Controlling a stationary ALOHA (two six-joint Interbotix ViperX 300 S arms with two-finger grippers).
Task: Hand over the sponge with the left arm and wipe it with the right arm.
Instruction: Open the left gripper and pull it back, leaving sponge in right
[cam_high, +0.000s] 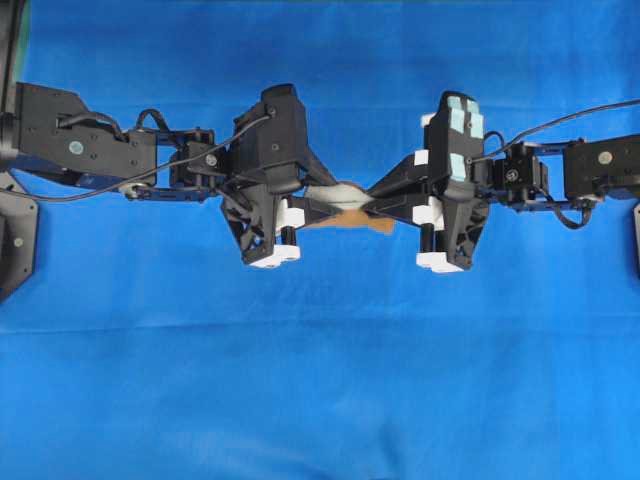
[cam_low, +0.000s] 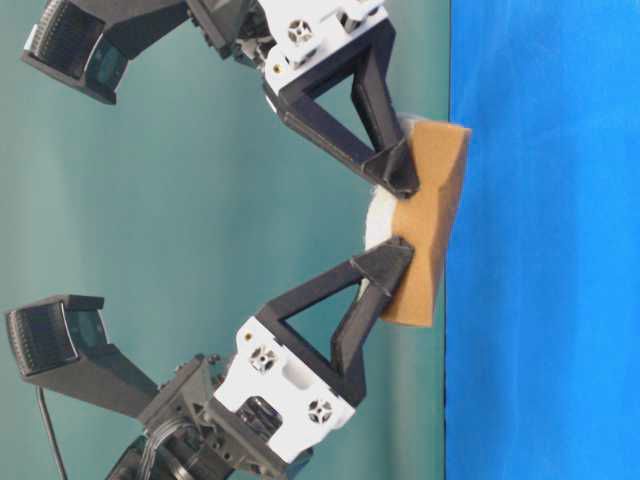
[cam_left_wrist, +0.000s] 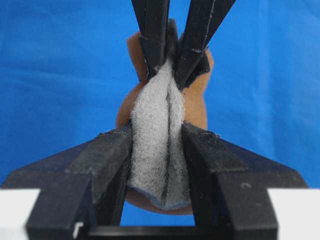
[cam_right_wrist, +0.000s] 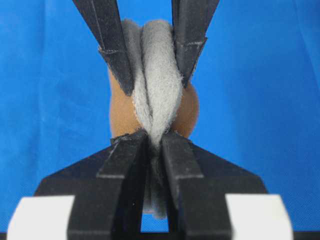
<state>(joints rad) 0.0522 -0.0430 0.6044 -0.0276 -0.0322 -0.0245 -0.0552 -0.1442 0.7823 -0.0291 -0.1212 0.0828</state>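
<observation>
Held in mid-air above the blue cloth (cam_high: 320, 380), between the two arms: the sponge (cam_high: 345, 203), folded and squeezed, pale grey fuzzy face pinched inward, orange-brown backing bulging outward. Clenched on its left end, the left gripper (cam_high: 318, 203); clamped on its right end, the right gripper (cam_high: 385, 203), recognisable by pale green patches on the housing. Fingertips of the two nearly meeting at the middle.

From overhead: only a sliver of pale grey and a strip of brown between the black fingers. From table level, turned sideways: the brown backing (cam_low: 425, 225) as a broad flat face bent at the middle, white fluff peeking behind the two sets of fingers. From the left wrist: the grey face (cam_left_wrist: 157, 145) creased lengthwise between the near fingers (cam_left_wrist: 107, 160), with the far fingers (cam_left_wrist: 152, 45) biting its far end. From the right wrist: the same crease (cam_right_wrist: 157, 95), squeezed much tighter between the near fingers (cam_right_wrist: 125, 165), brown bulges at both sides.
</observation>
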